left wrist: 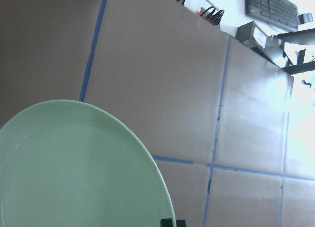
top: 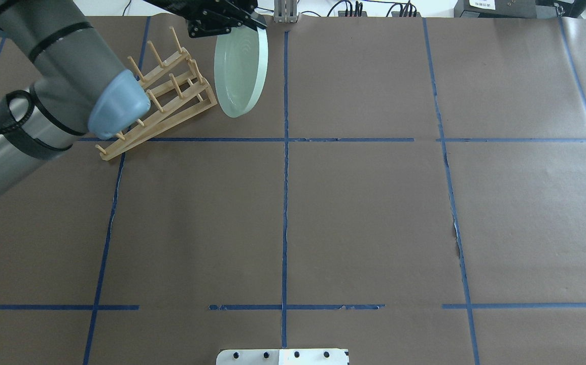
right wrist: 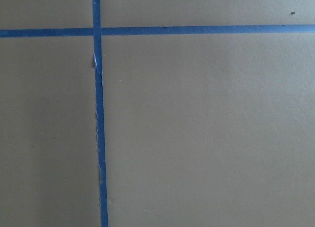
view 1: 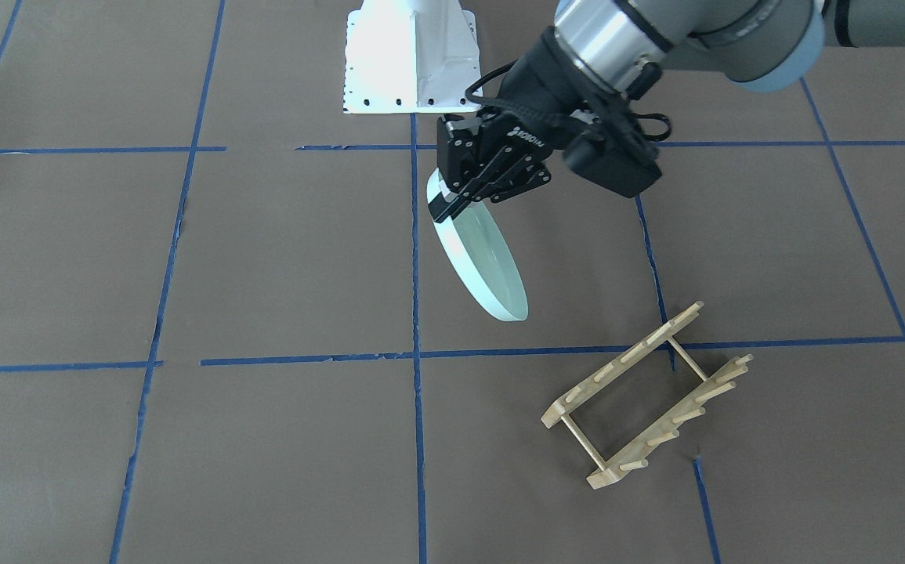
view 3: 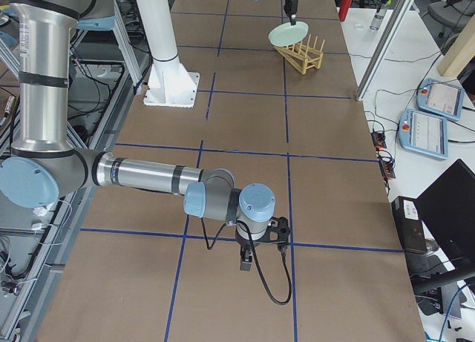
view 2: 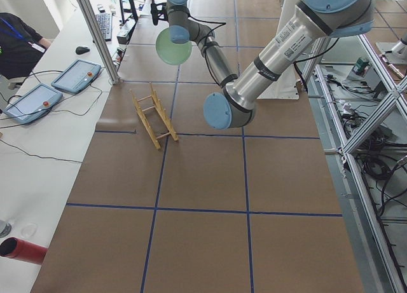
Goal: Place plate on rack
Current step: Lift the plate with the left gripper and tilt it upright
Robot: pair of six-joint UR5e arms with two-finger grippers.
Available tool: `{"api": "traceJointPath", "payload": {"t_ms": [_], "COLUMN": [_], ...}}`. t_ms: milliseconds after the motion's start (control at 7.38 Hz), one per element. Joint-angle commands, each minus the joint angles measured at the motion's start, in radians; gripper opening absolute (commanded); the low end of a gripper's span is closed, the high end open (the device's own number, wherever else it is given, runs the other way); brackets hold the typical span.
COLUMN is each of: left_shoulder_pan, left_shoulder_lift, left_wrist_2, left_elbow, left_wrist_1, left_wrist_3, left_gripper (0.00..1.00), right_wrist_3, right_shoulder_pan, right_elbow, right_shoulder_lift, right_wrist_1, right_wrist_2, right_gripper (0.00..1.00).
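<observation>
- Left gripper [view 1: 443,205]: fingers nearly closed, clamped on the plate [view 1: 486,265] at its upper rim, one finger on each face.
- Plate position relative to the fingers: the whole disc hangs below and away from the fingertips; only the rim section at the top lies between them. The left wrist view shows the plate [left wrist: 74,173] filling the lower left, just under the fingers.
- Plate attitude: on edge and tilted, not flat. In the front view it reads as a narrow ellipse; its long axis runs from the fingers down and away from the robot's base. In the overhead view the plate [top: 240,71] shows a broad face with faint rings.
- Plate height: clear of the table [view 1: 264,258]; the left side view shows the plate [view 2: 173,45] in the air.
- Rack [view 1: 648,395]: on the table, pegs up, past the plate's low edge and to the robot's left of it. Near, not touching.
- Overhead view: rack [top: 168,94] just beside the plate, on the side away from the fingers' open flank; a gap shows.
- Right gripper [view 3: 246,260]: well apart from plate and rack, low over bare table. Opening of its fingers cannot be told.
</observation>
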State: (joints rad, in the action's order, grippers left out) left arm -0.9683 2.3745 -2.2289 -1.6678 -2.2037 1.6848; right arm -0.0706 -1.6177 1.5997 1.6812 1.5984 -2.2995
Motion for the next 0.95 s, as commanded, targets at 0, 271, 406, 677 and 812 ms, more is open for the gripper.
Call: {"api": "traceJointPath", "payload": {"t_ms": [0,271,406,677,812], "left_shoulder_pan": [-0.123,-0.154,-0.155,-0.153,-0.152], "left_shoulder_lift": [-0.04,-0.096,-0.136,-0.178,-0.205], "left_wrist_2": [-0.009,0.009,0.062,0.153,0.158], "left_elbow": [0.093,0.196,0.203,0.27,0.302], "left_wrist_1": [-0.225,-0.451,-0.55,-0.727,-0.811], "left_wrist_3": [0.16,0.228,0.252,0.282,0.282], "left_gripper": [0.0,0.0,0.0,0.0,0.0], "right_wrist_3": [0.0,0.0,0.0,0.0,0.0], "right_shoulder_pan": [0.001,-0.001,-0.001,0.001,-0.001], "right_elbow": [0.0,-0.001,-0.001,-0.001,-0.001], "right_shoulder_lift": [0.0,0.0,0.0,0.0,0.0], "right_wrist_1": [0.0,0.0,0.0,0.0,0.0], "right_wrist_2": [0.0,0.0,0.0,0.0,0.0], "right_gripper": [1.0,1.0,1.0,1.0,1.0]}}
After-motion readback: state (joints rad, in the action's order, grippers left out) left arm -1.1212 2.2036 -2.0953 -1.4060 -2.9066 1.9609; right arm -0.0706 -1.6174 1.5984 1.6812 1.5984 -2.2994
